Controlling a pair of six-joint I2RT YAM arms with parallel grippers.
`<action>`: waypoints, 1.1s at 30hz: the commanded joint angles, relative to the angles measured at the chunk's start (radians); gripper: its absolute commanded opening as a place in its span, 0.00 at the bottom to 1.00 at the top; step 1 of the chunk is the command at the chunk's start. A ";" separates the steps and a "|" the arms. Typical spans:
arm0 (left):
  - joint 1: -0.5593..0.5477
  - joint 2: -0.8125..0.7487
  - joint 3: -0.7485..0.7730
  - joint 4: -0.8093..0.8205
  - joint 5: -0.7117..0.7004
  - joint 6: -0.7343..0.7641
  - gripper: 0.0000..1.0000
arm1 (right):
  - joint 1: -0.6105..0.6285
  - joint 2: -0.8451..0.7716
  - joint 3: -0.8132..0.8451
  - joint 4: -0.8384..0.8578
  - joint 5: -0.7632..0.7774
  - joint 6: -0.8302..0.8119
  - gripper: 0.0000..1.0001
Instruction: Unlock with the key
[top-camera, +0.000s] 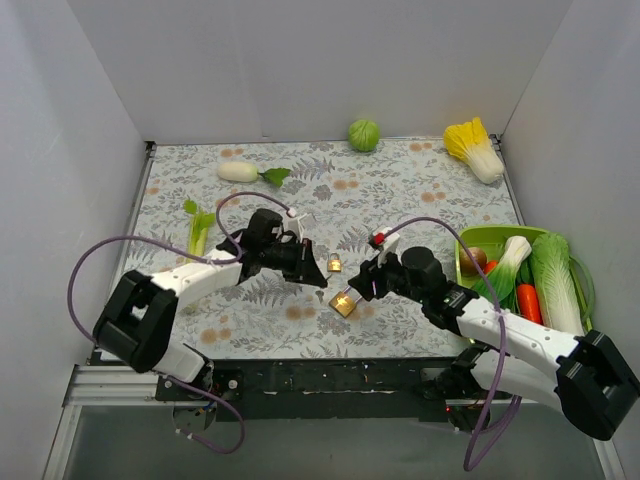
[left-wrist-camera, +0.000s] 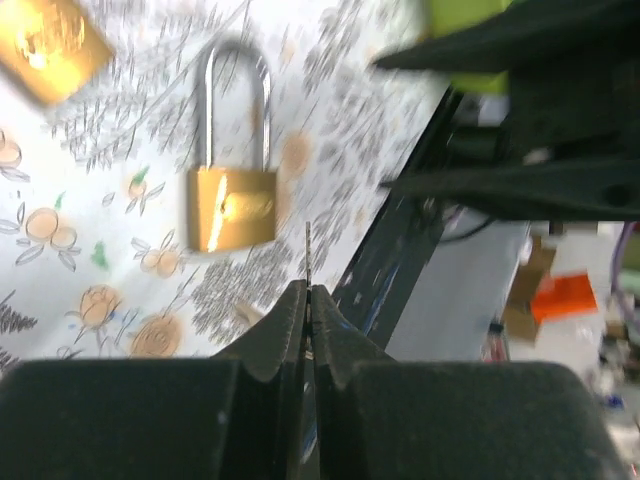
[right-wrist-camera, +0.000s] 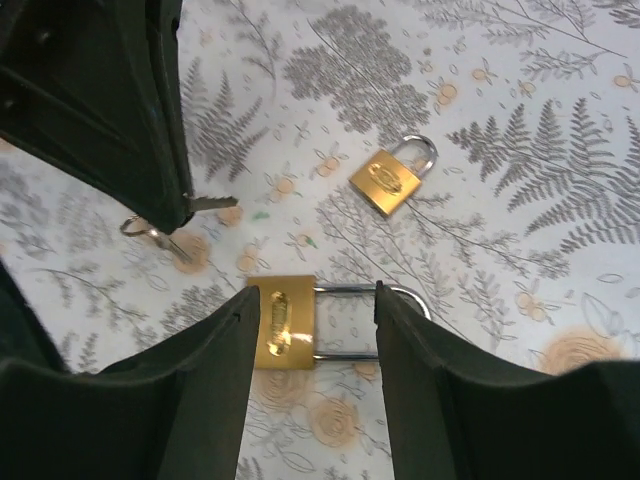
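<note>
A brass padlock (top-camera: 344, 302) lies flat on the floral cloth. My right gripper (top-camera: 360, 288) hovers over it, open, with one finger on each side of the lock (right-wrist-camera: 280, 322), its steel shackle (right-wrist-camera: 365, 322) pointing right. My left gripper (top-camera: 318, 280) is shut on a small key (right-wrist-camera: 212, 203), and a second key lies on the cloth below it. In the left wrist view the key (left-wrist-camera: 308, 255) sticks out edge-on from my shut left gripper (left-wrist-camera: 308, 292), just short of the long-shackled padlock (left-wrist-camera: 232, 205). A second, smaller padlock (top-camera: 335, 264) lies a little farther back and also shows in the right wrist view (right-wrist-camera: 390, 180).
A green basket (top-camera: 480, 240) of vegetables stands at the right edge. A cabbage (top-camera: 364, 134), a napa cabbage (top-camera: 476, 148), a white radish (top-camera: 240, 171) and a green leaf vegetable (top-camera: 199, 228) lie on the cloth. The table's front rail (top-camera: 330, 375) runs close below the locks.
</note>
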 joint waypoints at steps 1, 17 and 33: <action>-0.002 -0.240 -0.125 0.335 -0.133 -0.226 0.00 | -0.011 -0.102 -0.079 0.285 -0.102 0.317 0.57; -0.065 -0.443 -0.294 0.711 -0.391 -0.608 0.00 | -0.013 -0.004 -0.089 0.813 -0.363 0.559 0.70; -0.149 -0.399 -0.308 0.766 -0.454 -0.656 0.00 | -0.013 0.033 -0.064 0.809 -0.322 0.450 0.73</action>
